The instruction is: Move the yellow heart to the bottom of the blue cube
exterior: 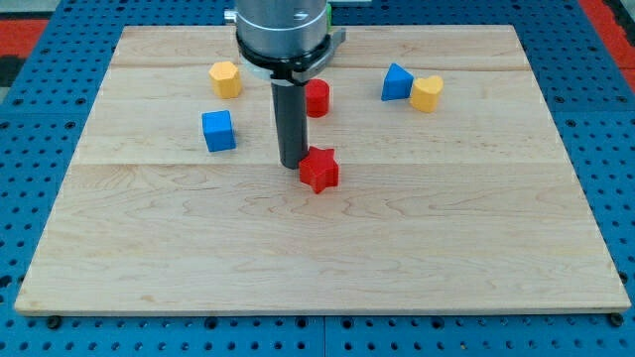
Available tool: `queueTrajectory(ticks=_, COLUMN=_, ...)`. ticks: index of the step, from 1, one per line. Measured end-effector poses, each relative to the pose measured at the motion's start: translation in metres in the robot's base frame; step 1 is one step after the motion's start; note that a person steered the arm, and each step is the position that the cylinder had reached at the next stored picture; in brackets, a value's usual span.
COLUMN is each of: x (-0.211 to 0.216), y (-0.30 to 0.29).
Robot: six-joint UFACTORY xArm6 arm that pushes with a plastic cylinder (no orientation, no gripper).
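yellow heart (glossy, upright), touching blue triangle, view's right

Grey metal cylinder housing, dark ring collar, straight dark rod below, my tip.

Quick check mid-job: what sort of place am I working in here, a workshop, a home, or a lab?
Most likely a robotics lab bench. A bare wooden board sits on a blue perforated mounting plate, with small toy blocks such as the blue cube and yellow heart scattered on it. My tip rests beside the red star.
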State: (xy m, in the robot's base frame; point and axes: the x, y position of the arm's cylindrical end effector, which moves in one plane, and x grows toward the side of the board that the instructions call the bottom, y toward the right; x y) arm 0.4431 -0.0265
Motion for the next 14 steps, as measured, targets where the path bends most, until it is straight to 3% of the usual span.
queueTrajectory(ticks=1, x=0.029, y=-0.036)
queueTrajectory(ticks=5, x=-0.018, y=-0.118)
queueTrajectory(ticks=9, x=-0.024, y=-0.089)
queueTrajectory(ticks=11, x=-0.029, y=0.018)
queueTrajectory(ticks=12, x=-0.048, y=0.127)
queueTrajectory(ticks=13, x=-0.070, y=0.231)
queueTrajectory(ticks=14, x=-0.123, y=0.258)
